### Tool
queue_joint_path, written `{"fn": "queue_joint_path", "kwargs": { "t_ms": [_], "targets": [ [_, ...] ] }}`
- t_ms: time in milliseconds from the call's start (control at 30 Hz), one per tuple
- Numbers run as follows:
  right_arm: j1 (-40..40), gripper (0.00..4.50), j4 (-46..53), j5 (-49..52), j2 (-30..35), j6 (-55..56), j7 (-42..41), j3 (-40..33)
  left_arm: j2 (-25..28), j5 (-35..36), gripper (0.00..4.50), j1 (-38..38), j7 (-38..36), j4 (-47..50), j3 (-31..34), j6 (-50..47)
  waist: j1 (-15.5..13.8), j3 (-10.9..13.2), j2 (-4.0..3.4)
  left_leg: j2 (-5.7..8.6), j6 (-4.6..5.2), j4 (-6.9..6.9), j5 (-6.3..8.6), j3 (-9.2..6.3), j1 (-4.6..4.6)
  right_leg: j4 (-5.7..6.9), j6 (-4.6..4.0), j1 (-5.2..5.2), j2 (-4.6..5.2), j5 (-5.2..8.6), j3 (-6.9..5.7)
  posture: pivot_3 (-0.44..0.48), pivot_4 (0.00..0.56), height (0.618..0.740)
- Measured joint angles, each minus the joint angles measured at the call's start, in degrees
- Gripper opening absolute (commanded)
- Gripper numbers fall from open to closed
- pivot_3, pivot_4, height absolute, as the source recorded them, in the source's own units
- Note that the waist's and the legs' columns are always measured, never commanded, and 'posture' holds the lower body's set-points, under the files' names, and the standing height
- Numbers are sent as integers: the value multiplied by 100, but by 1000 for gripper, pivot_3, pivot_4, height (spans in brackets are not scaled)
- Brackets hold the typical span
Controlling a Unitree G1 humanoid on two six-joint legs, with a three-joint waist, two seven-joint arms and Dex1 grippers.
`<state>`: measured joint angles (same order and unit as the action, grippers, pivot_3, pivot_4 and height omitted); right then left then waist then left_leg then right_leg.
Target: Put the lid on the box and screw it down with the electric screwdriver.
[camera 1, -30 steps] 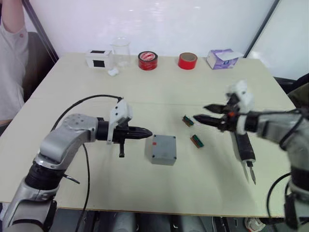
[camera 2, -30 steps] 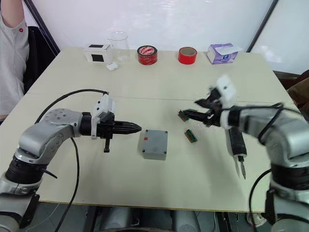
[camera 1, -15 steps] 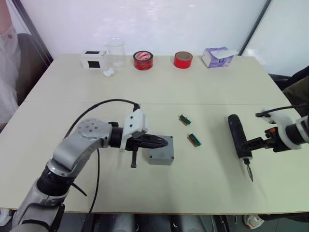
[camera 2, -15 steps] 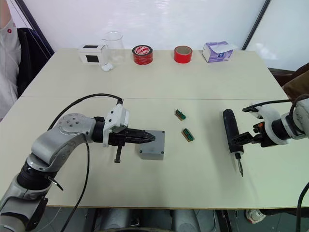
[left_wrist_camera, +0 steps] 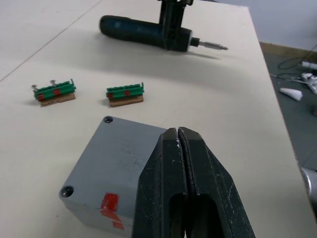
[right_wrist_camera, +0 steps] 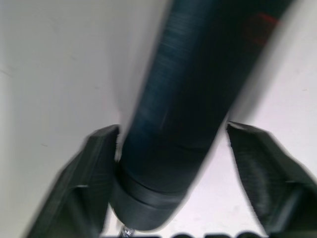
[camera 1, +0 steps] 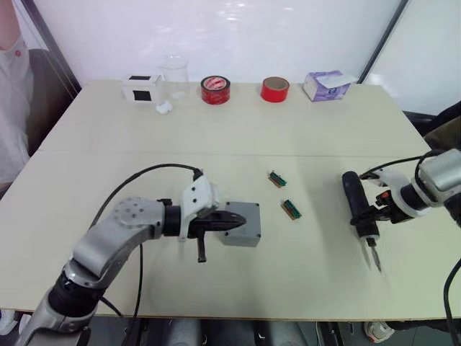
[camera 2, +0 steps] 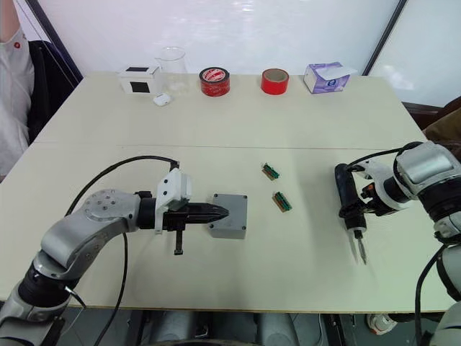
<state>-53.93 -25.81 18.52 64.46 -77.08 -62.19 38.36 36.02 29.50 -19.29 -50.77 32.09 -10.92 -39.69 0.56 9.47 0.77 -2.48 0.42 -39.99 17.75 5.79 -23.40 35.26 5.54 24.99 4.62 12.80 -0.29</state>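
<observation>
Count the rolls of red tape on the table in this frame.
2. Both stand along the far edge: one printed red roll beside the clear beaker, and one plain red roll between it and the tissue pack. None seems hidden.

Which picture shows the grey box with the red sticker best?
The left wrist view: the box is close up, with its lid, corner screw holes and red mark clear, though the shut left gripper covers part of it. The two head views show it small, on the table, at the gripper's tips.
</observation>
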Motion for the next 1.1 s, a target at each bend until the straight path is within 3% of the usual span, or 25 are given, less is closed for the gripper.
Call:
{"fn": "queue_joint_path", "kwargs": {
  "t_ms": [67,333,433,500,533,600,700,900,1100],
  "targets": [
    [-41,1900,-6,-116,-32,22,-145,81,-4,0,0,79,77,26,39,-2,5,0,0,-2,0,0,0,0,2,0,0,-1,-2,0,-1,0,150,740],
    [-364,1898,-556,-639,-410,560,-450,30,170,-129,0,98,94,-219,117,134,64,4,-8,-3,-3,0,-2,10,7,4,1,4,-2,-2,3,0,150,740],
    [-516,1898,-538,-603,-536,1529,-112,-1086,200,-31,0,62,-28,-439,326,180,-9,12,-23,-5,-5,10,-3,10,-2,32,19,28,-9,-12,1,0,150,740],
    [290,1898,367,-97,-879,2291,502,-2815,217,165,0,3,-233,-698,536,181,-35,14,-22,-10,-11,16,-6,8,-14,32,22,37,-8,-13,-10,0,150,740],
    [691,1898,1088,285,-1391,2504,990,-3811,192,253,0,-170,-322,-935,602,181,-34,15,-22,-10,-24,15,-13,9,-14,42,25,42,-10,-13,-8,0,150,740],
    [1094,1898,2305,927,-2358,2538,1785,-5062,42,358,0,-423,-432,-1198,664,232,-30,14,-23,-11,-64,14,-36,1,-14,56,29,41,-13,-11,-9,0,150,740],
    [1653,1898,4084,1848,-3533,2461,2800,-6078,-5,320,0,-630,-672,-1628,506,294,-113,11,-19,-12,-74,12,-42,-7,-8,65,28,33,-13,-9,-16,0,150,740],
    [2734,1898,5508,2325,-4528,2464,3852,-5900,47,137,0,-972,-1156,-2074,128,323,-124,10,-17,2,-38,-1,-22,-3,-4,66,21,22,1,-8,-8,0,150,740],
    [3321,1898,5950,2130,-4998,2865,4314,-5057,-25,-306,0,-1305,-1470,-2441,-302,624,-37,11,-18,0,-38,1,-23,-8,1,79,24,27,-7,-8,-8,0,150,740]
  ]
}}
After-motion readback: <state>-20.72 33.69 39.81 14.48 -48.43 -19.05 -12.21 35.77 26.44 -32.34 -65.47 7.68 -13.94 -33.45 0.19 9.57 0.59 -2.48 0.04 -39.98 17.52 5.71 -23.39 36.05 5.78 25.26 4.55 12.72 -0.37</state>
